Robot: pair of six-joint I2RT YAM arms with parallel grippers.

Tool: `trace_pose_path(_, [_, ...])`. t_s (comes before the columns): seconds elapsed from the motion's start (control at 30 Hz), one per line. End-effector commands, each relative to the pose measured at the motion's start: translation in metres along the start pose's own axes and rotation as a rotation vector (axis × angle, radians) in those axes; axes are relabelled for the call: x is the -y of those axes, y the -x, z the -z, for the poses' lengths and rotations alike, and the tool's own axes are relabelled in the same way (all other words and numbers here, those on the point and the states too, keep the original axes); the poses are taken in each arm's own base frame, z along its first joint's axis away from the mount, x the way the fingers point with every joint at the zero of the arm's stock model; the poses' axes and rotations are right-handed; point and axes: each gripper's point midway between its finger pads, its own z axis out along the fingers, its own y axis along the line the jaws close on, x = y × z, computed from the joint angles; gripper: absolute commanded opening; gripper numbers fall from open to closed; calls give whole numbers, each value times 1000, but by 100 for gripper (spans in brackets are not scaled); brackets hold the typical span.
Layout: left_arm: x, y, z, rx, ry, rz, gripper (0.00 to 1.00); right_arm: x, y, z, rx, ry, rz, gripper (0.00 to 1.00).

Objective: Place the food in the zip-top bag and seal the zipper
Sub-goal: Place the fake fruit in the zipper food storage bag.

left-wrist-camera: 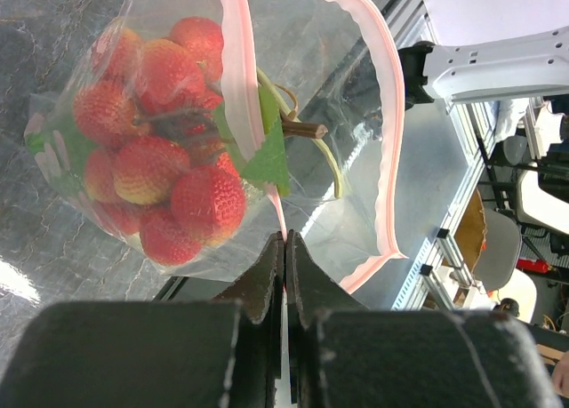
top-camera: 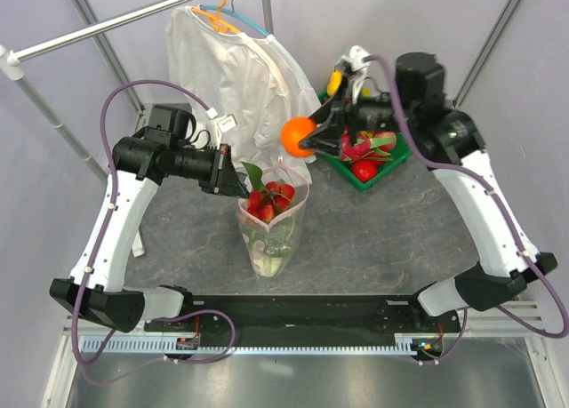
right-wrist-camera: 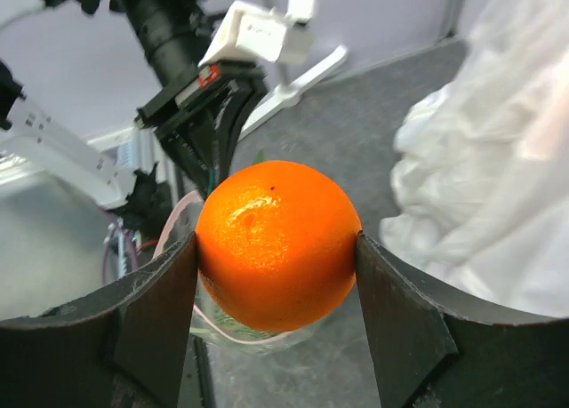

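Right gripper (right-wrist-camera: 277, 284), jaws clamped on the orange (right-wrist-camera: 276, 248), hangs just above the far-right rim of the bag (top-camera: 276, 235). Left gripper (left-wrist-camera: 284, 244) pinches the bag's pink zipper strip (left-wrist-camera: 238, 88); lychees (left-wrist-camera: 169, 141) sit inside the bag.

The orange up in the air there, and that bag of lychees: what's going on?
Two robot arms are packing food into a clear zip-top bag. The left gripper pinches the bag's pink zipper strip, holding the mouth open; a lychee bunch is already inside. The right gripper grips the orange in the air near that mouth, not yet in. A green crate beyond holds more food, and the bag isn't sealed.
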Motion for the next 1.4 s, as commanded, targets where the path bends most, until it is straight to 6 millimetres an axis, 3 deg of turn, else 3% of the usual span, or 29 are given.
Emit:
trace_pose_path(0.0, [11, 3, 4, 26, -34, -8, 2, -11, -42, -41, -111, 55, -32, 43])
trace_pose_path(0.13, [12, 0, 4, 24, -38, -11, 2, -35, -71, -64, -188, 95, 14, 42])
trace_pose_path(0.37, [14, -2, 5, 23, -49, -14, 2, -48, -100, -85, -265, 128, 2, 41])
trace_pose_path(0.53, [16, -2, 5, 23, -59, -14, 2, -73, -136, -84, -360, 212, -82, 40])
trace_pose_path(0.73, [18, -2, 6, 29, -63, -22, 2, -94, -161, -79, -438, 281, -162, 38])
trace_pose_path(0.87, [20, -2, 6, 28, -74, -21, 2, -109, -171, -74, -495, 335, -91, 37])
trace_pose_path(0.9, [20, -2, 6, 25, -76, -19, 2, -120, -178, -72, -527, 359, -74, 38])
trace_pose_path(1.03, [22, 1, 7, 32, -84, -17, 2, -131, -203, -70, -622, 375, -3, 39])
trace_pose_path(1.13, [22, 0, 8, 34, -81, -19, 2, -120, -208, -74, -655, 333, 25, 48])
trace_pose_path(1.2, [23, -1, 8, 33, -83, -18, 2, -108, -211, -76, -685, 283, 56, 62])
trace_pose_path(1.27, [22, -4, 8, 30, -83, -17, 2, -94, -194, -80, -660, 206, 115, 80])
trace_pose_path(1.37, [23, -6, 8, 30, -83, -14, 2, -83, -158, -79, -581, 149, 172, 96])
